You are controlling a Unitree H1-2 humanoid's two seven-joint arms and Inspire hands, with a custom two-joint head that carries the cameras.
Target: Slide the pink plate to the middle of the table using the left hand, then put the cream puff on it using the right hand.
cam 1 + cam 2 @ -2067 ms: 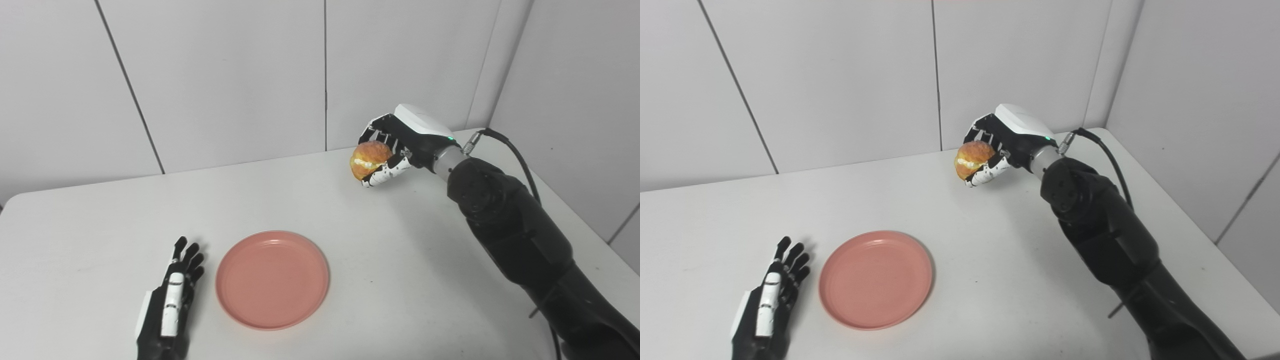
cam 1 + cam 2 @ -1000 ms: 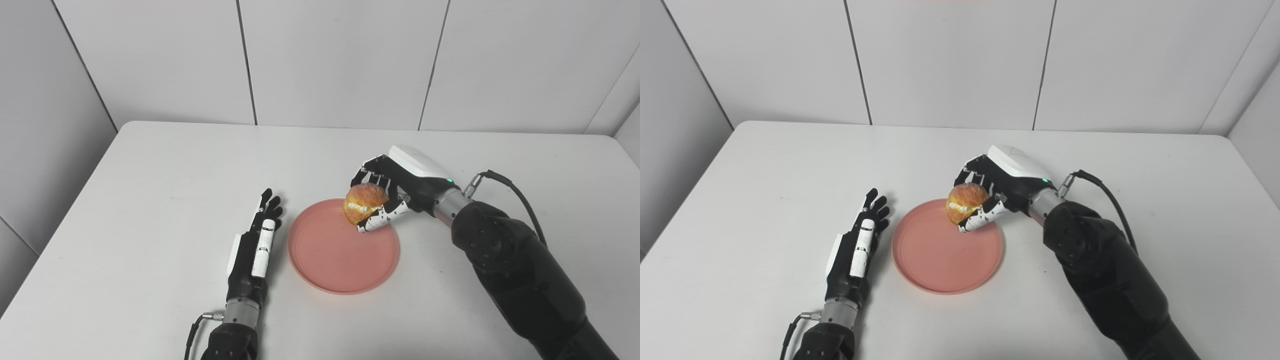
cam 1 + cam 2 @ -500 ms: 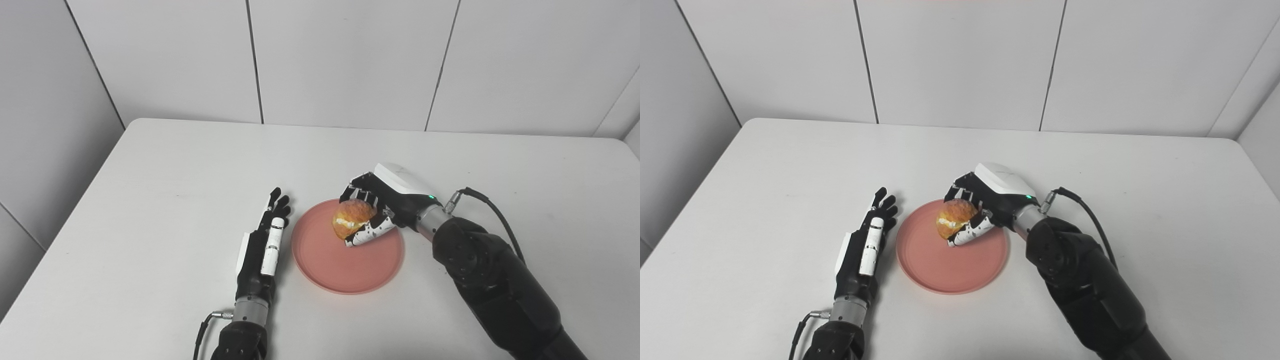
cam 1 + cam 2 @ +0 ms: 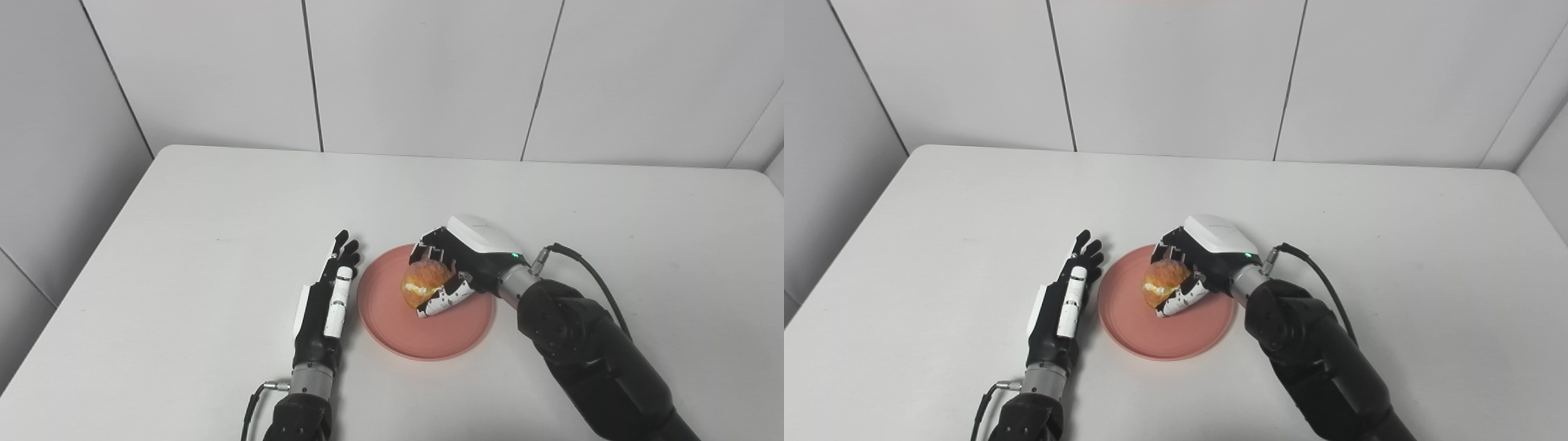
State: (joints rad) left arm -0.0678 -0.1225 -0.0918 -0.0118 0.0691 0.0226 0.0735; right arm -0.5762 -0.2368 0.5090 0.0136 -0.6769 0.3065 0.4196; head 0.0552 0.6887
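The right hand (image 4: 456,272) is gripping the puff (image 4: 421,282) over the plate (image 4: 392,318), fingers curled round its sides. The puff is probably light, soft and crushable, so gentle side contact suits it. Its cream seam is facing left, its long axis lying roughly level. The left hand (image 4: 324,303) is lying open and empty beside the plate.

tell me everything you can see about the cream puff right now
The cream puff is a round, golden-brown pastry with a rough crust and a band of pale cream showing along a split on its side. The right hand is shut on it, fingers curled over its top and the thumb under it. It sits low over the middle of the pink plate; whether it touches the plate cannot be told. Nothing else touches it.
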